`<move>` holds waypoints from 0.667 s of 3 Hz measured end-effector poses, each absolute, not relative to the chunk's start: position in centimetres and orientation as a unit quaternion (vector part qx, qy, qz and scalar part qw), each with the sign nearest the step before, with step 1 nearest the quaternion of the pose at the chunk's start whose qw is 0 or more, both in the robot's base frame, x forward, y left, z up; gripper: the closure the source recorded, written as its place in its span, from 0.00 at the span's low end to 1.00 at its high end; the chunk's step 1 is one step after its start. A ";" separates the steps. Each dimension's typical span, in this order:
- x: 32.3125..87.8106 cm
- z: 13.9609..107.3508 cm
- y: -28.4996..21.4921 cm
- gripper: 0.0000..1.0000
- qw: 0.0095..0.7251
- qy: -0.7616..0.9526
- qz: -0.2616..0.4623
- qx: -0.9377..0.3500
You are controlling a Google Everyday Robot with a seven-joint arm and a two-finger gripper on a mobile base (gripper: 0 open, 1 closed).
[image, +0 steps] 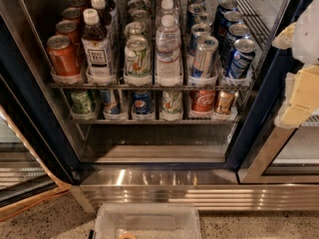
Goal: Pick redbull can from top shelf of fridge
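1. An orange-red can (62,55) and a tea bottle (96,46) are standing at the left front of the top shelf (149,86) in the fridge (45,128).
2. The redbull can (203,58) is sitting upright in its front cup, between a water bottle (168,49) and a Pepsi can (240,59).
3. The claw (288,73) is hanging wide and empty outside the right frame, well apart from the redbull can.

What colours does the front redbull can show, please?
The redbull can is silver and blue, camera view; gripper hangs far right.
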State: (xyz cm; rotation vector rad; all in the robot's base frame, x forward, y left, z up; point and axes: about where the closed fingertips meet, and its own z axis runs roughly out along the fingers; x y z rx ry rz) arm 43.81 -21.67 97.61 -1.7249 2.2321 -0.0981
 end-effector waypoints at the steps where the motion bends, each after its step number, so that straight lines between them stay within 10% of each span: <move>1: 43.8 97.6 -21.7 0.00 0.159 0.781 -0.034 -0.603; 2: 44.2 97.9 -21.2 0.00 0.195 0.777 -0.031 -0.598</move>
